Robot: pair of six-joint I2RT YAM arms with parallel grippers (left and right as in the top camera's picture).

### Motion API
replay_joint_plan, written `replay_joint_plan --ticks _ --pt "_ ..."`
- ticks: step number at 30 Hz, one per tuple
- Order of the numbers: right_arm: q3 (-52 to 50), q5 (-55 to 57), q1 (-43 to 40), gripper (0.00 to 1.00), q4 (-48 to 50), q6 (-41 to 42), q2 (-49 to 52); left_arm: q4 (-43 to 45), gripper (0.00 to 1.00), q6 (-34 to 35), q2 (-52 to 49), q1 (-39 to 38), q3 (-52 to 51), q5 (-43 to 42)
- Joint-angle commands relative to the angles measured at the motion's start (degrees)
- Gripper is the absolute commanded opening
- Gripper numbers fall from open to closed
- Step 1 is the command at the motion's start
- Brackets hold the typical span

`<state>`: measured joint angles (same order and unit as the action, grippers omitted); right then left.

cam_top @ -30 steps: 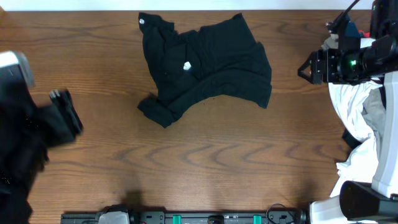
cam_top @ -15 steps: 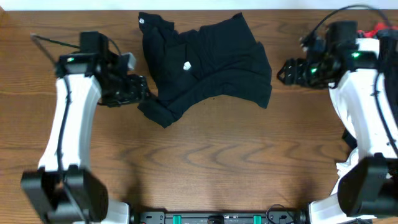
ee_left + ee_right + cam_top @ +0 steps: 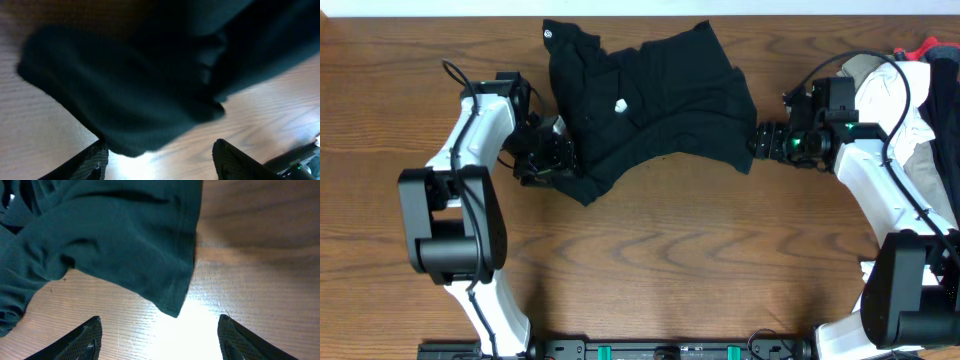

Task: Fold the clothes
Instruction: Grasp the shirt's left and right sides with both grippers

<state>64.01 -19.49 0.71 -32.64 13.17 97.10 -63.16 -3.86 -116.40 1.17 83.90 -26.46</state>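
Observation:
The clothes [image 3: 650, 95], a black short-sleeved shirt with a small white logo, lie crumpled on the brown table [image 3: 650, 260] at the back middle. My left gripper [image 3: 563, 152] stands open at the shirt's lower left, right beside a bunched black sleeve [image 3: 130, 95] that hangs just ahead of its fingers. My right gripper [image 3: 757, 138] is open too, at the shirt's right edge. In the right wrist view the hem corner [image 3: 172, 307] points down between the two fingertips [image 3: 85, 335], with nothing gripped.
A heap of white cloth [image 3: 910, 190] with a bit of red lies at the table's right side behind the right arm. The arms' bases [image 3: 620, 350] stand along the front edge.
Both arms have swung in from the table's sides to the shirt: the left to its lower-left sleeve, the right to its right hem corner. The shirt has not moved.

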Motion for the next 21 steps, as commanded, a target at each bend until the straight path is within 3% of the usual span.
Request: replay_joint_plan --ticks 1,4,6,7,9,21 --pt "-0.92 0.13 0.48 0.72 0.35 1.6 -0.2 0.37 0.67 -1.27 -0.72 -0.13 0.42 3.08" --pt "-0.96 0.17 0.48 0.71 0.42 1.62 -0.2 0.98 0.58 -1.27 -0.83 -0.11 0.42 5.27" --pt "-0.96 0.17 0.48 0.71 0.63 1.62 -0.2 1.33 0.38 -1.25 -0.83 -0.09 0.42 5.29" --pt "-0.96 0.17 0.48 0.71 0.7 1.6 -0.2 1.31 0.22 -1.25 -0.83 -0.09 0.42 5.29" --pt "-0.96 0.2 0.5 0.7 0.94 1.6 0.0 0.74 0.06 -1.05 -0.83 -0.07 0.42 5.29" --pt "-0.96 -2.84 3.65 0.66 10.67 2.67 11.26 -3.08 0.06 0.04 4.61 1.75 0.44 5.29"
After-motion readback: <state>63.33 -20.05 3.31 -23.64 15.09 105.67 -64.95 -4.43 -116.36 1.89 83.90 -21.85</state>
